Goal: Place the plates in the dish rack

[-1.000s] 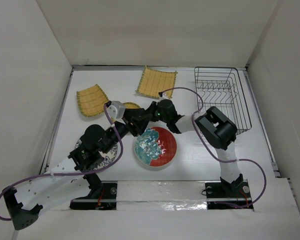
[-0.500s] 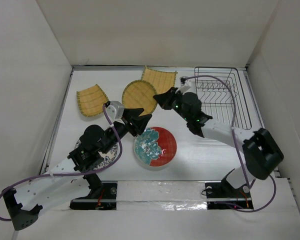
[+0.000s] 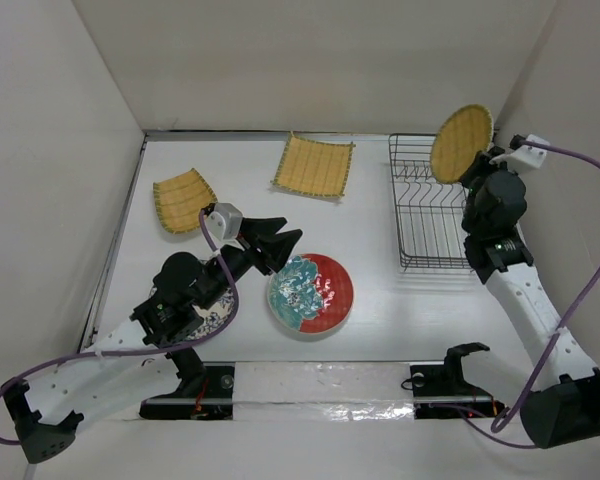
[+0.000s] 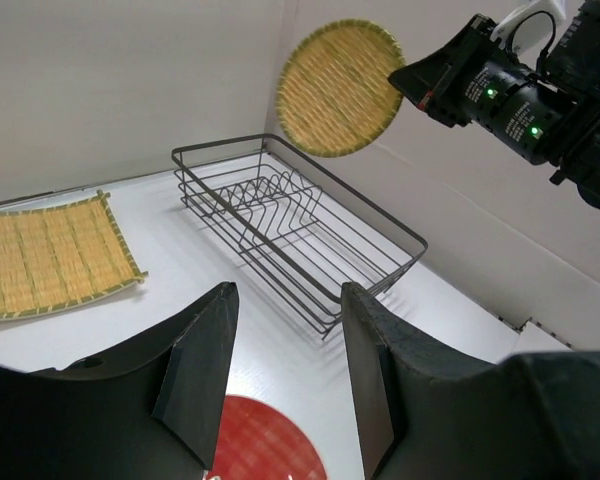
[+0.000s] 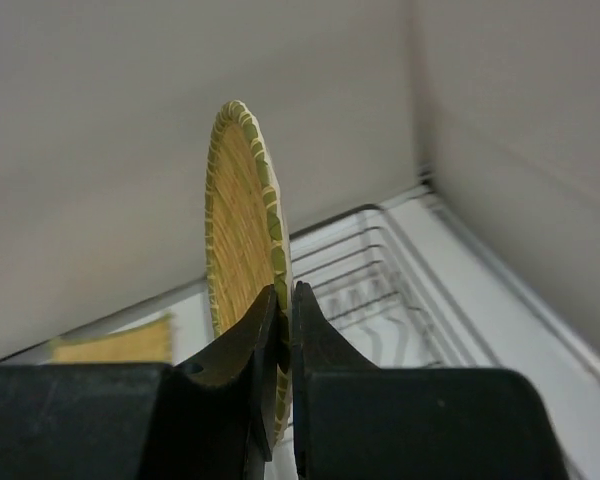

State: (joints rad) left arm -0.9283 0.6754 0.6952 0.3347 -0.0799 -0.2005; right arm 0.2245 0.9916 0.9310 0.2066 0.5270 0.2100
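My right gripper [image 3: 477,160] [image 5: 285,295] is shut on the rim of the small round yellow plate [image 3: 461,143] [image 5: 235,220] [image 4: 338,88]. It holds the plate on edge in the air above the far right corner of the black wire dish rack [image 3: 420,200] [image 4: 380,215] [image 5: 380,270]. The large red plate with a teal-white pattern [image 3: 315,292] [image 4: 265,440] lies flat at the table's front centre. My left gripper [image 3: 285,240] [image 4: 285,300] hovers open high above its left rim, holding nothing.
Two square yellow ribbed plates lie flat, one at back centre [image 3: 314,165] [image 4: 45,255] and one at back left [image 3: 184,200]. A speckled plate [image 3: 210,318] is mostly hidden under the left arm. White walls close in the table.
The right arm has swung from the table's middle to the far right, lifting the round yellow plate up over the rack. The left gripper has barely moved.
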